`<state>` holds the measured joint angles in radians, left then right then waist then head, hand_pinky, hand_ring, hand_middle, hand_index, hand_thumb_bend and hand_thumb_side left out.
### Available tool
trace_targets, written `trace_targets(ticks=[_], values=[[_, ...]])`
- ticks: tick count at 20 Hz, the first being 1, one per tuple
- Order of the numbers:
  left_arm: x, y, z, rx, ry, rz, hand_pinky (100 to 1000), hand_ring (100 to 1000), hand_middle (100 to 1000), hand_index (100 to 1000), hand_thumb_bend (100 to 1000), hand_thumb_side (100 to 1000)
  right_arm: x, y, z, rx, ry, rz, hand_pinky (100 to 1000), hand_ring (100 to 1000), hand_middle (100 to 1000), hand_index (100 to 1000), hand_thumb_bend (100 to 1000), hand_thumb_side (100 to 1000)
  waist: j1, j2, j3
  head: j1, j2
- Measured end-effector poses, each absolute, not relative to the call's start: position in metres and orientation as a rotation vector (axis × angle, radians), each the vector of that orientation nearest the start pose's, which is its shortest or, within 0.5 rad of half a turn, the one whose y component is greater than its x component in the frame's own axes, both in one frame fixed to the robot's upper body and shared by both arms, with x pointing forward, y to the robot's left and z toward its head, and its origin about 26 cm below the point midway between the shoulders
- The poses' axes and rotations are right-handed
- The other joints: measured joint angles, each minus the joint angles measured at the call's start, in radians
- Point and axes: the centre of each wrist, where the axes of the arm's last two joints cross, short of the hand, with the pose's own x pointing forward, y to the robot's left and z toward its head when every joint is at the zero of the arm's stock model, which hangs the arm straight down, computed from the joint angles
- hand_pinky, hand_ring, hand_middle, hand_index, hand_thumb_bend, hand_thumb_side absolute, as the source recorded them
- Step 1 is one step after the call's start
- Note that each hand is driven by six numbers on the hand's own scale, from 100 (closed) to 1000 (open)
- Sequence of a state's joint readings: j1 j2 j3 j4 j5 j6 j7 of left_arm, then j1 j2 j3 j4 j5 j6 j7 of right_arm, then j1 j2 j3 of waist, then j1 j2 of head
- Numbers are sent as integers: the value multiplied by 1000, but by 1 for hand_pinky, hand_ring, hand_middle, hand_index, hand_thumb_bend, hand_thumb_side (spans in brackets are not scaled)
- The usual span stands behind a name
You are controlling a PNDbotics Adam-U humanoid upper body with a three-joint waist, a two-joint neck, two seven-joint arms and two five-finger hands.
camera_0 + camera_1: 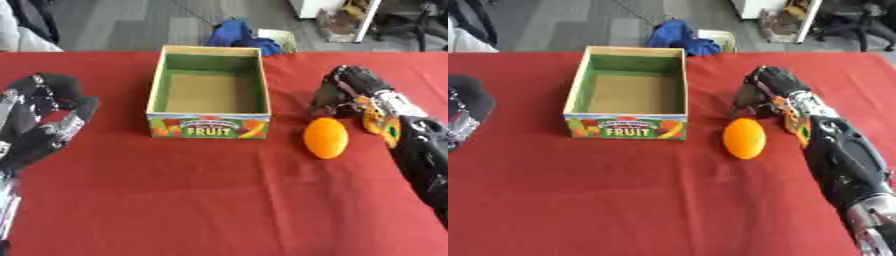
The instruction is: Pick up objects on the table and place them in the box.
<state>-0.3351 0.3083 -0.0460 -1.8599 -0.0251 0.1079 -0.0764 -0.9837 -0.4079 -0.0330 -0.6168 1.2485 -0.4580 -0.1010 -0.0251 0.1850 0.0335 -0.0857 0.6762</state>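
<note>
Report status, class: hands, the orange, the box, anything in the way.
Left hand open, idle at left edge. Right hand curled, holding nothing, just beyond the orange. Orange on red table, right of empty fruit box. Nothing between.

Both arms are mostly black. The right hand [765,90] is dark with black fingers, and behind it sits a silver wrist section [805,107] with orange patches. The right forearm [843,160] is a smooth, glossy black shell. The left hand [42,120] shows black padding with silver metal parts.

An orange [325,138] lies right of the open box [208,126].
</note>
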Motion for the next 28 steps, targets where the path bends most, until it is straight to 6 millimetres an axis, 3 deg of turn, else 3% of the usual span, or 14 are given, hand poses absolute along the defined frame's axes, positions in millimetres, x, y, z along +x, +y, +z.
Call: trace_targets(ticks=[8, 16, 23, 28], values=[[324, 251, 175, 114, -2039, -461, 620, 632, 552, 670, 537, 363, 498, -295, 196, -1098, -1814, 1446, 608, 589, 379, 508, 100, 100, -8, -5, 13, -1, -1], [325, 249, 180, 106, -2054, -466, 619, 632, 552, 670, 540, 362, 501, -244, 232, -1004, -2016, 1468, 618, 595, 382, 512, 100, 100, -14, -6, 61, -16, -9], [327, 242, 188, 79, -2081, -491, 619, 627, 551, 670, 542, 358, 502, -206, 229, -902, -2065, 1511, 634, 621, 395, 524, 100, 100, -12, 8, 110, -37, -22], [327, 237, 191, 54, -2095, -497, 619, 627, 551, 670, 544, 359, 501, -185, 211, -842, -2038, 1582, 642, 634, 417, 548, 100, 100, -7, 13, 135, -53, -27]])
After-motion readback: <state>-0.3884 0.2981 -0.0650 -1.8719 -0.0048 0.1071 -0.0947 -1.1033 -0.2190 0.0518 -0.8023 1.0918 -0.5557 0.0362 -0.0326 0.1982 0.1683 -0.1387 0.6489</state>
